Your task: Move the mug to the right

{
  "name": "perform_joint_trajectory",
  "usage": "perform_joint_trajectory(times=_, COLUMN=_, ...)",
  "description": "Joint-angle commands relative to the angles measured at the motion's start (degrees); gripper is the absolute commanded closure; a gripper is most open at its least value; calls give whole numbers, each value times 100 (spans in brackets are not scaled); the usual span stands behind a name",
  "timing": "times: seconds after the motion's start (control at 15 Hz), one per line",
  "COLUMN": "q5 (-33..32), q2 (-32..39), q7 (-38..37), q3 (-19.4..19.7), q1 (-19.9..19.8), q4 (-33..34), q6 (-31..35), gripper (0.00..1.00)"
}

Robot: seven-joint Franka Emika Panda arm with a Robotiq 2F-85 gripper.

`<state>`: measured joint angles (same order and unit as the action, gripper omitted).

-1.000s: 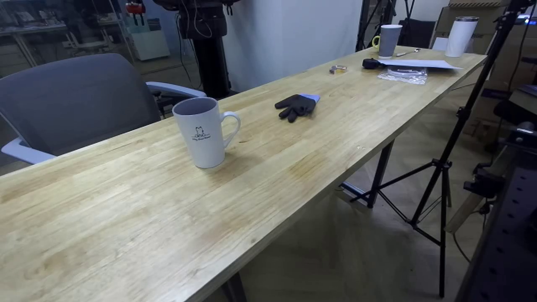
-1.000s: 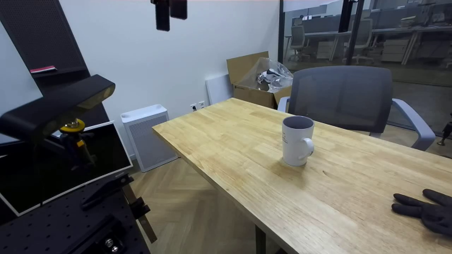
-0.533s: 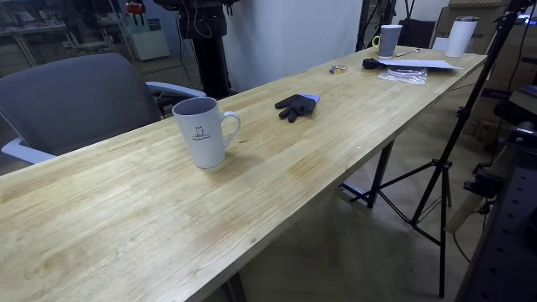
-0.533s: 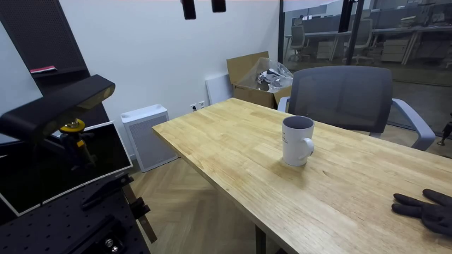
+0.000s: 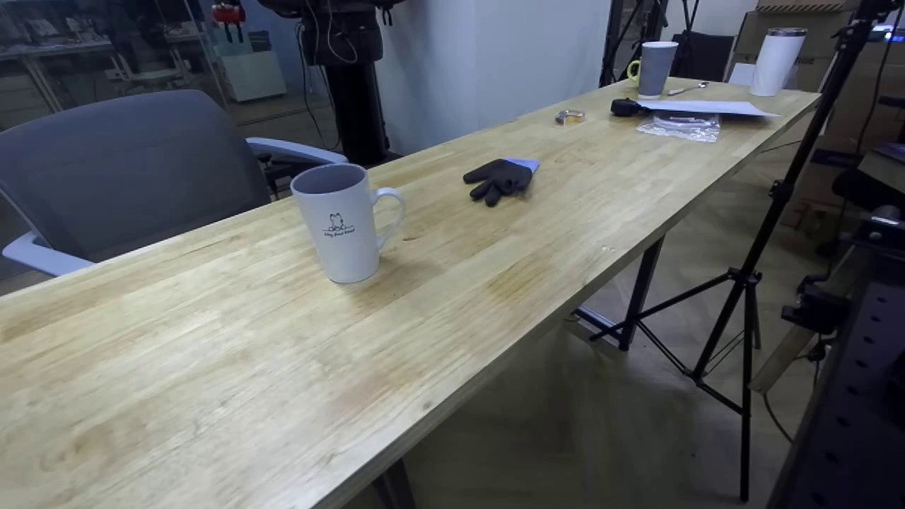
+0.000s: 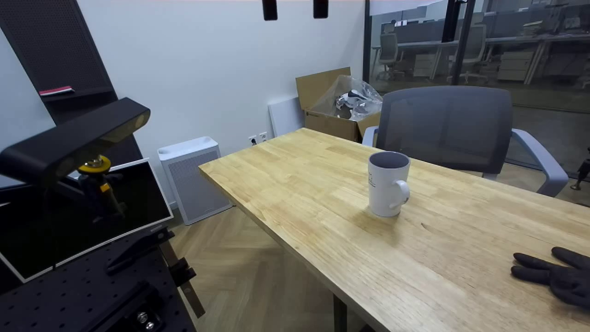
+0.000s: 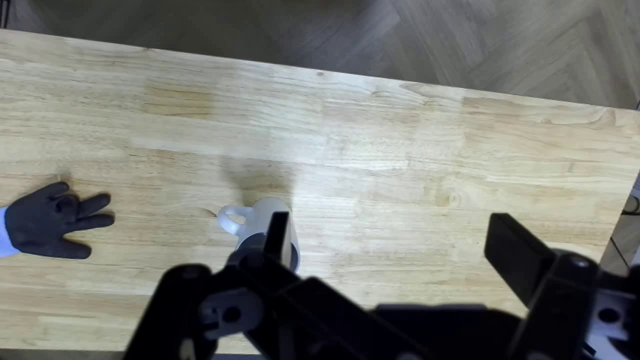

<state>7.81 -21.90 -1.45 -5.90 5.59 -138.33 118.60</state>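
The white mug (image 5: 343,244) with a small dark logo stands upright on the wooden table in both exterior views (image 6: 385,191). In an exterior view its loop handle points toward the black glove. In the wrist view the mug (image 7: 265,210) is left of centre, partly hidden behind the left finger. My gripper (image 7: 389,220) is open, with its fingers wide apart and only table seen between them. In an exterior view only its two dark fingertips (image 6: 295,10) show at the top edge, well above the table and apart from the mug.
A black glove (image 5: 500,178) lies on the table (image 5: 212,367) on the mug's handle side. Farther along are papers (image 5: 707,107), a grey cup (image 5: 657,69) and a white tumbler (image 5: 778,62). A chair (image 6: 445,129) stands against the table's long edge. A tripod (image 5: 749,279) stands beside the table.
In an exterior view my fingertips have moved right and slightly up along the top edge, and the gap between them looks wider. The mug and glove have not moved.
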Motion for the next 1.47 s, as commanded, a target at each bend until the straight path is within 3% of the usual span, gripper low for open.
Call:
perform_joint_trajectory(times=0.0, q5=-137, q2=762, q7=133, q3=136, q1=-90, q4=802, q6=-188, gripper=0)
perform_joint_trajectory(times=0.4, q5=-724, q2=2068, q7=-249, q3=83, q1=-209, q4=2208, q6=-286, gripper=0)
perform_joint_trajectory(times=0.8, q5=-1220, q2=3325, q7=-731, q3=26, q1=44, q4=3568, q6=-586, gripper=0)
perform_joint_trajectory(times=1.27, q5=-1246, q2=4237, q7=-816, q3=54, q1=351, q4=4020, q6=-648, gripper=0)
perform_joint_trajectory(times=1.4, q5=-1235, q2=4309, q7=-769, q3=64, q1=364, q4=3916, q6=-366, gripper=0)
